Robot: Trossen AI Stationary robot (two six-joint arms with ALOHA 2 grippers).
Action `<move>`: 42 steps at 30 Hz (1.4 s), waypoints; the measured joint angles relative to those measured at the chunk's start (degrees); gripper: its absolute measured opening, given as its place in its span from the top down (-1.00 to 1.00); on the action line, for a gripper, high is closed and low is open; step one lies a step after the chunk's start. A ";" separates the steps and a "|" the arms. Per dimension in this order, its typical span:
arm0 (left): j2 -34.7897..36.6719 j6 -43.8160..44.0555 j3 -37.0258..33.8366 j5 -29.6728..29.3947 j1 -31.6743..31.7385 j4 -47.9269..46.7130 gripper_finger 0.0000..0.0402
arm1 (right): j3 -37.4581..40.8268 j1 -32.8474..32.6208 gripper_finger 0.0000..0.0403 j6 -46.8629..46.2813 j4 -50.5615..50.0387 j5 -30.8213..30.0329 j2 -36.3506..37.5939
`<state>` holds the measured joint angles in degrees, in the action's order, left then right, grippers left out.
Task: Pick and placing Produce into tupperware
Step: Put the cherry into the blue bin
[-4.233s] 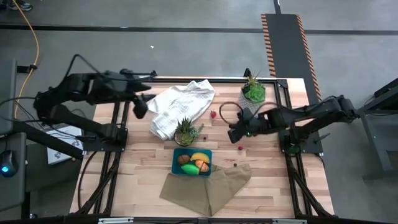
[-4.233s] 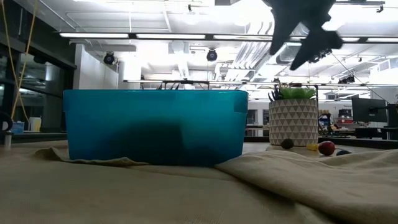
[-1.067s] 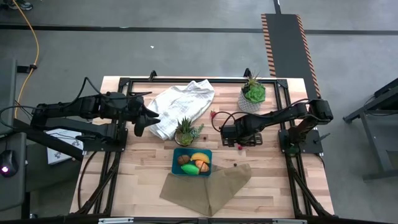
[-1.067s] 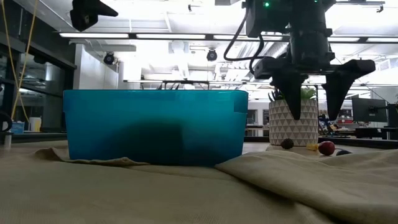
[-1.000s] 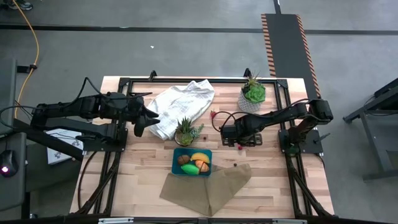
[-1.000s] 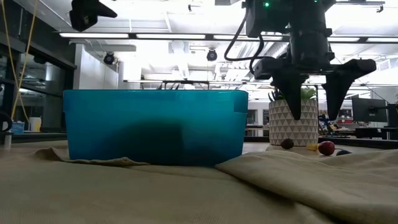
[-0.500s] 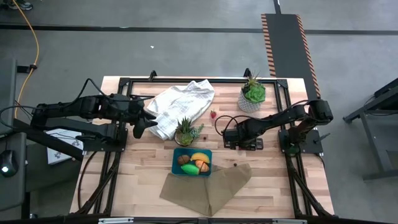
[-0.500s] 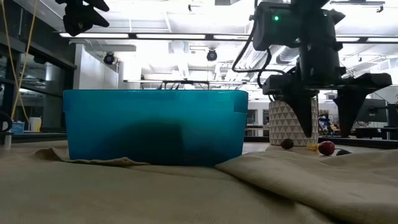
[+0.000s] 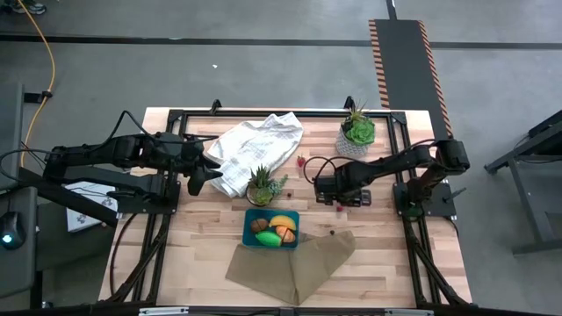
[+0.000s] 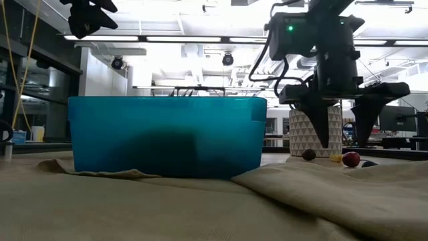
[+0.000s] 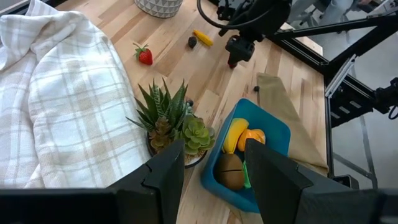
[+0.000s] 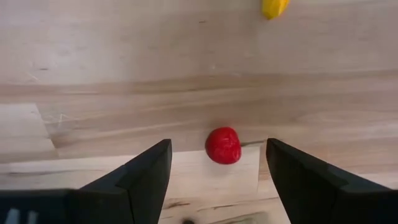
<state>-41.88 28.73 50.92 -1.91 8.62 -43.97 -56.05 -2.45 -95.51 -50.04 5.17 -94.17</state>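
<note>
The teal tupperware [image 9: 271,228] [image 10: 167,134] [image 11: 281,132] sits on the tan cloth's far edge, holding a banana [image 9: 282,221], a kiwi, an orange piece and a green pepper. My right gripper [image 9: 335,198] [image 10: 346,139] [image 12: 216,155] points down, open, with a finger on either side of a small red berry [image 12: 223,145] [image 10: 350,159] on the wood, touching nothing. A yellow piece [image 12: 273,7], a dark berry [image 11: 192,42] and a strawberry [image 9: 301,161] lie nearby. My left gripper [image 9: 200,173] [image 11: 214,152] hovers open at the white towel's left side.
Two spiky potted plants stand on the table, one [image 9: 263,184] just beyond the tupperware and one [image 9: 356,132] near the far right corner. A white checked towel [image 9: 255,149] lies far centre, and a tan cloth [image 9: 294,263] at the near edge. Another tiny dark berry [image 9: 331,233] lies by the cloth.
My right gripper has come down toward the table over the red berry, staying open; its fingertips now reach nearly to the berry's level in the low view. The produce and the tupperware have not moved.
</note>
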 joint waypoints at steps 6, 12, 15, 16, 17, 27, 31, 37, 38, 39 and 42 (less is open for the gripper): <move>-0.01 0.00 0.00 0.00 0.00 0.01 0.22 | 0.22 0.10 -0.25 -0.09 0.53 0.38 0.01; 0.00 0.00 0.00 0.00 0.00 -0.13 0.22 | 1.90 -0.02 -0.25 -1.06 2.76 1.43 0.00; 0.00 0.00 0.00 0.00 0.00 -0.48 0.22 | 1.90 -0.30 -0.25 -1.90 3.14 1.04 0.00; -0.01 -0.03 0.00 0.00 0.00 -0.59 0.22 | 1.90 -0.31 -0.25 -1.97 3.17 1.03 0.00; 0.01 -0.11 0.00 0.00 0.00 -0.74 0.22 | 1.90 -0.31 -0.25 -1.97 3.17 1.03 0.00; 0.00 -0.50 0.00 -0.02 0.00 -0.78 0.22 | 1.92 -0.09 -0.25 -1.71 1.97 1.05 0.00; -0.01 -0.55 0.00 -0.02 0.00 -0.78 0.22 | 1.92 -0.07 -0.25 -1.98 2.37 1.33 0.00; 0.00 -0.61 0.01 -0.02 0.00 -0.78 0.22 | 2.86 -0.58 -0.25 -2.59 3.64 1.90 0.00; 0.00 -0.61 0.00 -0.02 0.00 -0.78 0.22 | 3.39 -0.49 -0.25 -2.62 4.15 2.36 0.00; 0.01 -0.61 0.00 -0.02 0.00 -0.80 0.22 | 3.82 -0.44 -0.25 -2.76 4.77 2.47 0.00; -0.01 -0.61 0.00 -0.02 0.00 -0.88 0.22 | 3.96 -0.86 -0.25 -4.03 5.41 1.34 -0.01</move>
<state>-41.89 28.12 50.92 -1.93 8.62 -44.86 -52.10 -3.31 -99.53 -44.63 6.50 -94.18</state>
